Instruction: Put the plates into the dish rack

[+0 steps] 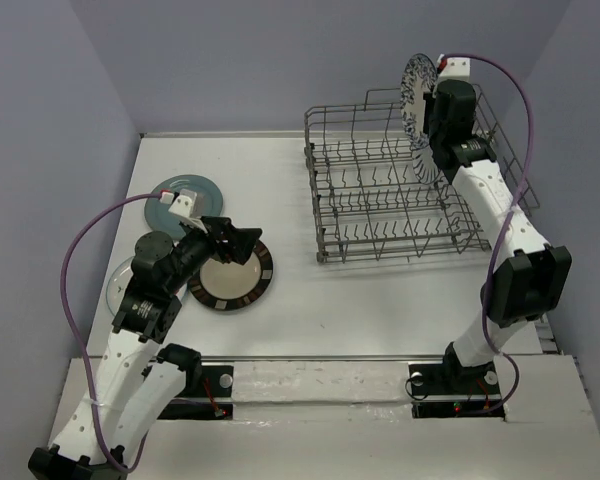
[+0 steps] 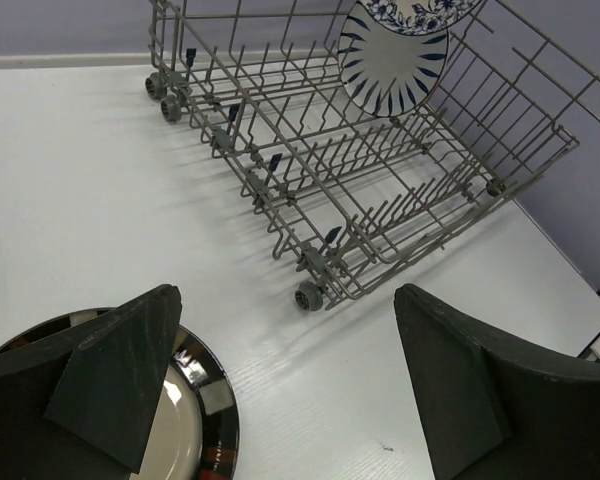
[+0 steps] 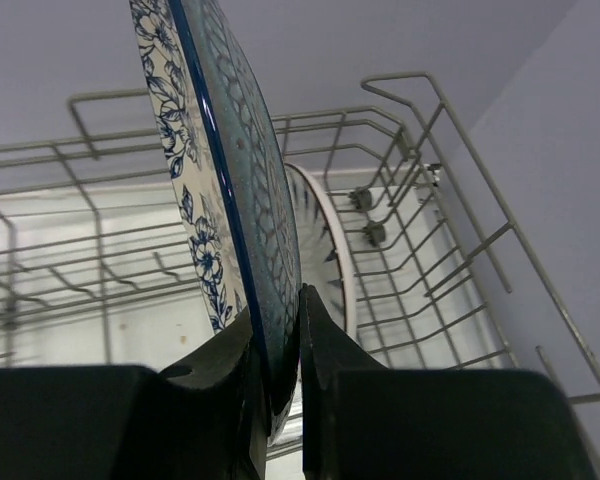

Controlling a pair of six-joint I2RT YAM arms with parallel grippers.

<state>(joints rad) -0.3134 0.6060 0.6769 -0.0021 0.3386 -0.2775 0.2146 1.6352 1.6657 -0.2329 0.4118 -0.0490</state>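
As the right gripper (image 3: 278,335) grips it, floral plate (image 3: 225,170) stands seemingly upright.

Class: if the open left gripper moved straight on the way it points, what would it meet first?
The left gripper would likely meet the wheeled corner of the grey wire dish rack. Depth is hard to judge.

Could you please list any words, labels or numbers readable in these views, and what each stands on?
No text can be read in any view.
The blue-floral plate in the right gripper, the striped plate in the dish rack and the brown-rimmed plate carry only patterns; no legible label shows elsewhere.
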